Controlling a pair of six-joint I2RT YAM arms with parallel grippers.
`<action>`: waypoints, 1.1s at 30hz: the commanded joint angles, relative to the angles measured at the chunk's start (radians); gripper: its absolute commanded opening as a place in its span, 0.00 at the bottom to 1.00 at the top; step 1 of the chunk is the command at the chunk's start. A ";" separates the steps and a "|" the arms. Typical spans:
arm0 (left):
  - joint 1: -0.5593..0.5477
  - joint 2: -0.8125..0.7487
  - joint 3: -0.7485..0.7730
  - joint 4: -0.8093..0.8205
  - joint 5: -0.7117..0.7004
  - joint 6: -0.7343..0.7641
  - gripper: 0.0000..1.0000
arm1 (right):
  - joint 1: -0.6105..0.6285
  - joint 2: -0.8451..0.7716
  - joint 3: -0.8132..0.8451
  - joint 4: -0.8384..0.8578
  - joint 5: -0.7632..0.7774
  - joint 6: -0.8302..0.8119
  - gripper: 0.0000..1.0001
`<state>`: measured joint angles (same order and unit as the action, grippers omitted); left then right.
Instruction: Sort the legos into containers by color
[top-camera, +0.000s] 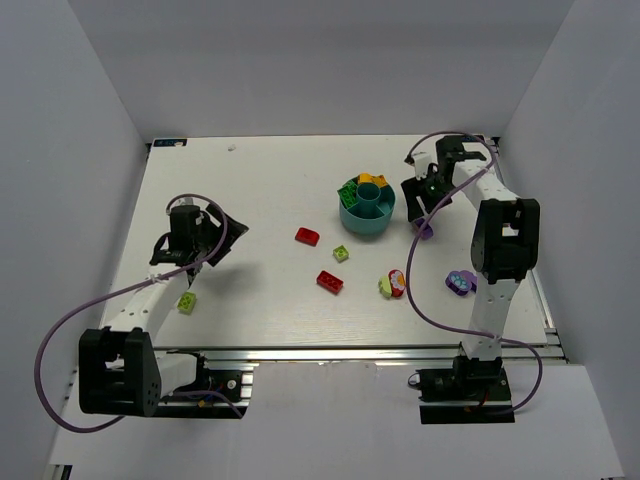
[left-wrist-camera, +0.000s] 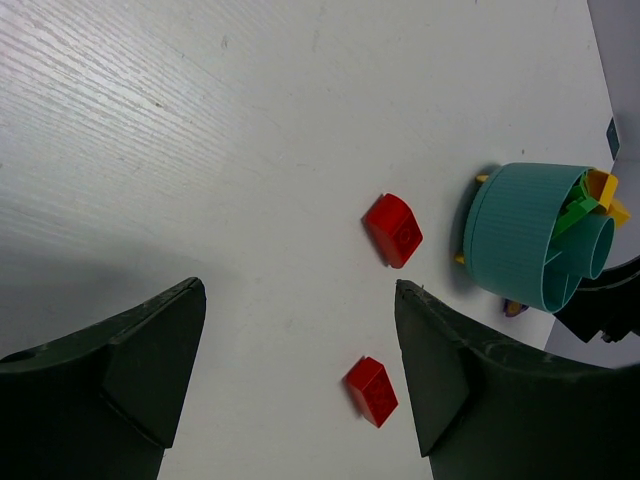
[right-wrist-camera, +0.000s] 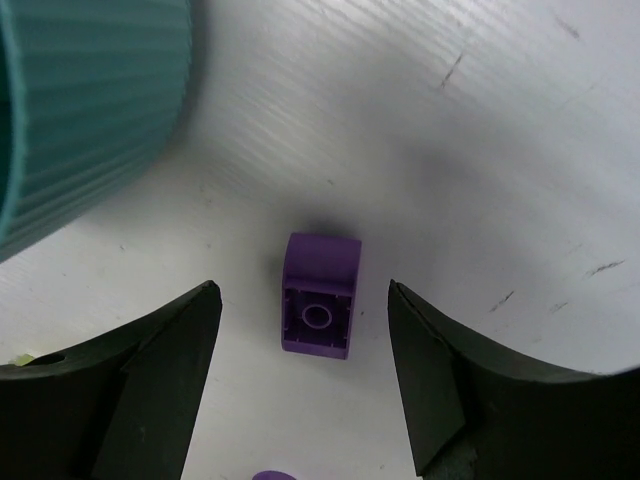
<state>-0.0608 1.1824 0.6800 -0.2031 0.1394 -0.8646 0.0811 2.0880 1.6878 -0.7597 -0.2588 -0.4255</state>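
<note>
The teal divided bowl (top-camera: 367, 212) stands at the middle right and holds green, yellow and orange bricks. My right gripper (top-camera: 421, 212) is open, just right of the bowl, low over a purple brick (top-camera: 424, 231). In the right wrist view the purple brick (right-wrist-camera: 320, 295) lies hollow side up between the open fingers of the gripper (right-wrist-camera: 305, 372), untouched. My left gripper (top-camera: 228, 240) is open and empty at the left. Its wrist view shows two red bricks (left-wrist-camera: 393, 230) (left-wrist-camera: 371, 391) ahead and the bowl (left-wrist-camera: 525, 235). The red bricks (top-camera: 307, 236) (top-camera: 330, 282) lie mid-table.
A lime brick (top-camera: 341, 253) lies between the red ones. Another lime brick (top-camera: 186, 301) lies near the left arm. A lime and red-orange cluster (top-camera: 393, 284) and a purple piece (top-camera: 460, 282) lie at the near right. White walls enclose the table.
</note>
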 joint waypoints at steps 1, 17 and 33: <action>0.006 0.008 -0.002 0.028 0.023 0.003 0.85 | 0.008 0.009 -0.017 -0.010 0.056 0.014 0.72; 0.010 -0.017 -0.034 0.042 0.028 -0.001 0.85 | 0.049 0.038 -0.071 0.045 0.150 0.007 0.68; 0.019 -0.079 -0.074 0.054 0.038 -0.002 0.86 | 0.046 -0.058 -0.160 0.128 0.174 0.008 0.20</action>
<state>-0.0483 1.1419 0.6117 -0.1719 0.1600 -0.8696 0.1310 2.0888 1.5517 -0.6548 -0.0811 -0.4259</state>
